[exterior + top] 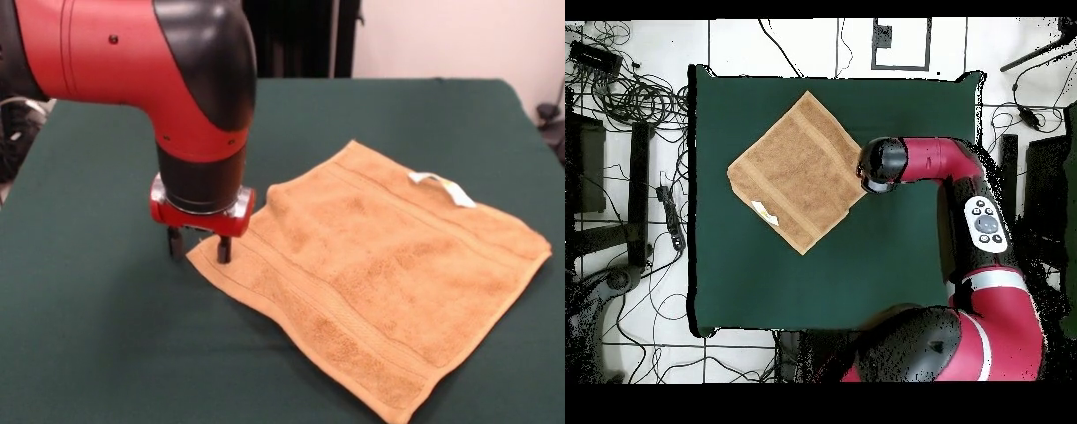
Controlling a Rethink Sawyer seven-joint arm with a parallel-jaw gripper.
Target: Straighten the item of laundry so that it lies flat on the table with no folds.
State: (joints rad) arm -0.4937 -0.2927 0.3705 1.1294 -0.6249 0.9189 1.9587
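Note:
The golden-orange towel (380,283) lies spread on the green table (88,336) like a diamond, nearly flat, with a slight hump near its left corner. Its white tag loop (441,187) sticks out of the far edge. My gripper (200,245) hangs low over the towel's left corner, open, its two black fingers (224,249) set apart either side of the corner tip and nothing clamped between them. From overhead the towel (797,170) shows with its tag (765,210), and the arm's wrist (883,165) covers the gripper at the towel's right corner.
Green cloth (895,270) surrounds the towel on all sides. The red arm (990,250) reaches in over the table's right side in the overhead view. Cables and stands lie on the floor beyond the table edges.

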